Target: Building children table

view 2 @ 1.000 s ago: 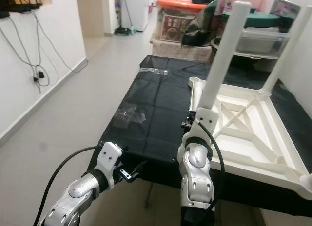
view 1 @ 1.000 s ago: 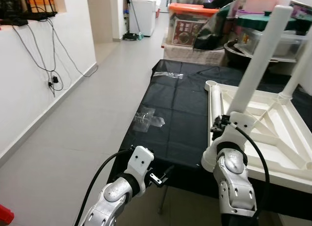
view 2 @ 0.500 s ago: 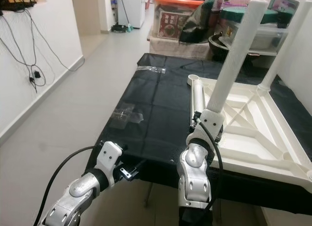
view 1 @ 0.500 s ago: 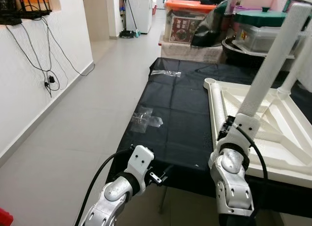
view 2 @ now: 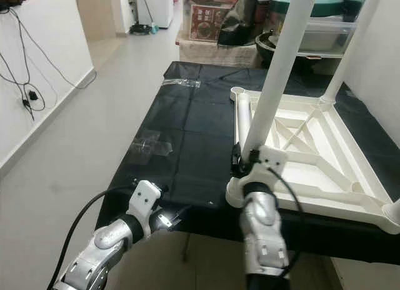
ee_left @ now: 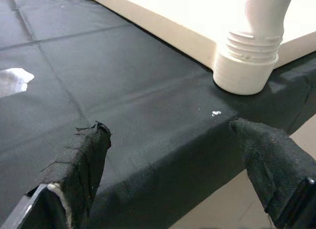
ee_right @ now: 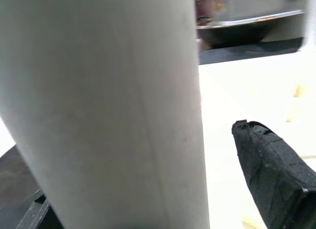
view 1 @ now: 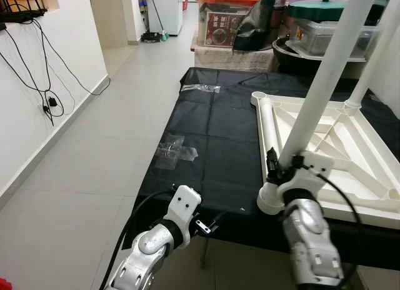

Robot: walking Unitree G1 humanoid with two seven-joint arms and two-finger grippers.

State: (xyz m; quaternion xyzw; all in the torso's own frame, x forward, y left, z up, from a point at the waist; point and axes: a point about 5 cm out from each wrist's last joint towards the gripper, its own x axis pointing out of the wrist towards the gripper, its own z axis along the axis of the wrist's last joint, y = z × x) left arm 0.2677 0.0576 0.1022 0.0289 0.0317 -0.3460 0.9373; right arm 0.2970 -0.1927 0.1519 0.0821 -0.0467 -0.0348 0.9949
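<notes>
**Leg still leans in its corner socket**

Since a second ago the white leg (view 1: 325, 77) has kept about the same lean toward 1 o'clock, and the right arm's wrist sits about as high as before, by the threaded collar (ee_left: 245, 66) at the near corner. The camera has also shifted forward, so the whole scene has slid.

The right gripper (view 1: 282, 168) is at the leg's base; the right wrist view has the leg between its two black fingers, one finger (ee_right: 276, 174) standing a little off the white surface, so I cannot tell whether it clamps the leg or only brackets it. The left gripper (ee_left: 173, 155) hangs spread open with nothing in it, just off the near edge of the black-covered table (view 1: 212, 134).

The upturned white tabletop (view 1: 350, 165) lies at 3 o'clock on the cloth, its near corner close to the table's near edge. A second leg (view 2: 347, 46) stands at the far corner toward 1 o'clock, and another leg (view 1: 267, 130) lies flat along the tabletop's left rim.

Risks, as I judge them: the leg may bind cross-threaded if turned while tilted, and a sideways push could slide the tabletop over the near edge.

Open cloth runs from 9 to 12 o'clock, broken by plastic wrappers (view 1: 174, 151); bare floor lies at 9 o'clock.
</notes>
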